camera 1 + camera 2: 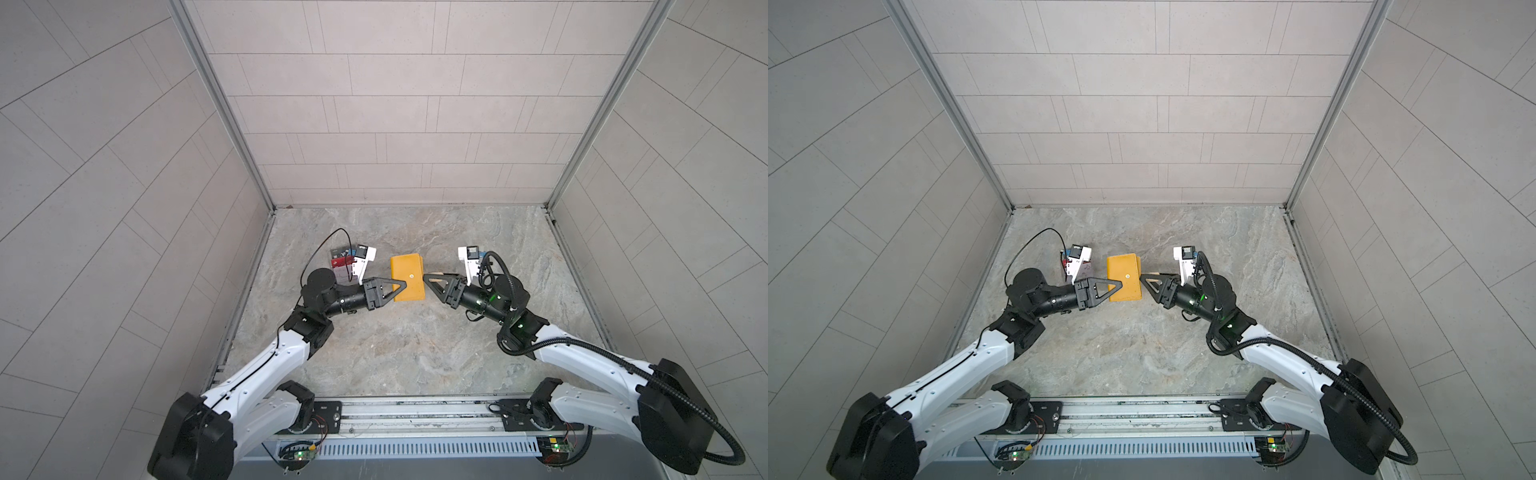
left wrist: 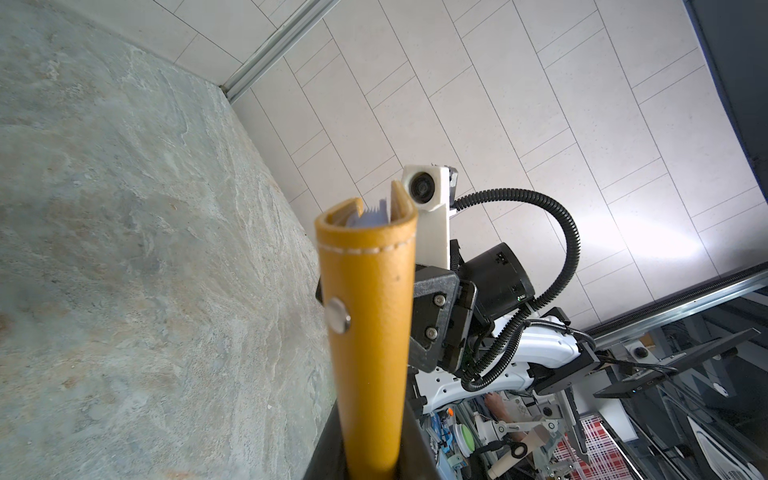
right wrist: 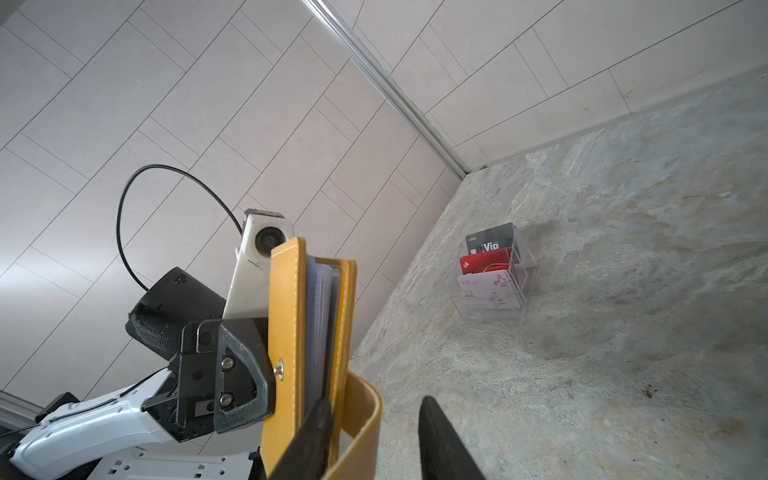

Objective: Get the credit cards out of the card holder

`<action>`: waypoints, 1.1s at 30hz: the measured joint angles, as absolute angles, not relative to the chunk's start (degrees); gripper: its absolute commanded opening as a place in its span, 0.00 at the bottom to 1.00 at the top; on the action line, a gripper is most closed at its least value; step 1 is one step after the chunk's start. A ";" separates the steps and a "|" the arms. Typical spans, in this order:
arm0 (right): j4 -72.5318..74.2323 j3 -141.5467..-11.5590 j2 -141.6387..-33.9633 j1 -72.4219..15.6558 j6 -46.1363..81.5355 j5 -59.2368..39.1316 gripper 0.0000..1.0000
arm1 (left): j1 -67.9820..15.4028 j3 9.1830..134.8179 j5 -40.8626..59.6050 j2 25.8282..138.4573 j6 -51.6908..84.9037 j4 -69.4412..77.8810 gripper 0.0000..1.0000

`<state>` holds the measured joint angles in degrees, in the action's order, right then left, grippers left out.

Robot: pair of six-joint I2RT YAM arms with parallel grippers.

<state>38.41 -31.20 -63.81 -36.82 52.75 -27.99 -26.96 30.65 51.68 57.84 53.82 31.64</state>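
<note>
The left gripper (image 1: 402, 285) clamps its fingers on the card holder (image 1: 409, 266) at the spine, keeping it off the table (image 1: 395, 353) with the open edge toward the right gripper (image 1: 427, 278). That one's fingers stand apart around the snap tab (image 3: 365, 419) — probably to pull it open.

On the dark grey card (image 3: 492, 241) in the clear stand (image 3: 527, 272), small letters read "LOGO" and bigger white ones "Vip". The white card (image 3: 490, 291) in front carries a faint "VIP". The red card (image 3: 488, 262) bears a white mark I can't read
</note>
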 measured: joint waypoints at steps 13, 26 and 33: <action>42.28 -32.29 -67.57 -37.30 54.98 -32.40 0.15 | -27.07 30.65 51.83 57.84 54.02 31.99 0.00; 35.35 -32.36 -65.30 -37.58 52.07 -30.68 0.00 | -27.62 33.10 48.86 57.78 45.71 19.68 0.50; 27.59 -32.36 -64.05 -37.60 48.86 -27.83 0.00 | -33.28 39.86 39.09 57.30 31.33 0.36 0.63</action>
